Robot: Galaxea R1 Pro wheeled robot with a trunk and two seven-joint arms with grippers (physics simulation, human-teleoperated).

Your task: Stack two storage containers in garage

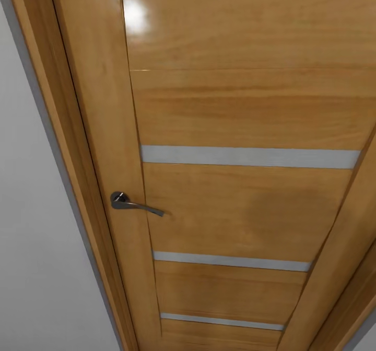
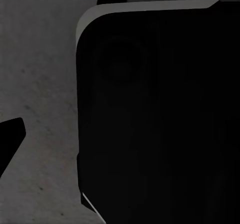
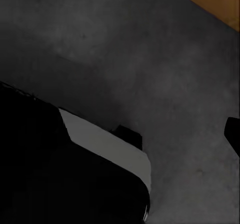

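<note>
Seen close up from the head view is an orange-brown wooden door [image 1: 245,111], which takes up most of the picture. Three pale horizontal glass slits [image 1: 249,156] are set into its panel, one above the other. A dark metal lever handle [image 1: 133,203] is mounted on the door's left stile, its lever pointing toward the panel. A bright glare is reflected near the top of the glossy wood. The door is bordered on the left by its wooden frame [image 1: 62,132], and beside that a plain white wall [image 1: 31,226] is seen.

From the left wrist view, a large black rounded body of the robot [image 2: 160,119] with a thin grey edge is shown against the dark grey, mottled concrete floor [image 2: 40,74]. A dark tip [image 2: 11,139] juts in at one edge of that picture; whether the left fingers are released or clenched cannot be told.

From the right wrist view, the same kind of black body with a grey edge [image 3: 105,144] is seen over the concrete floor [image 3: 150,59], and a strip of orange-brown wood [image 3: 215,2] is caught in one corner. A small dark tip [image 3: 233,134] shows at the picture's edge; the state of the right fingers cannot be told either.

No storage container can be placed from these pictures.
</note>
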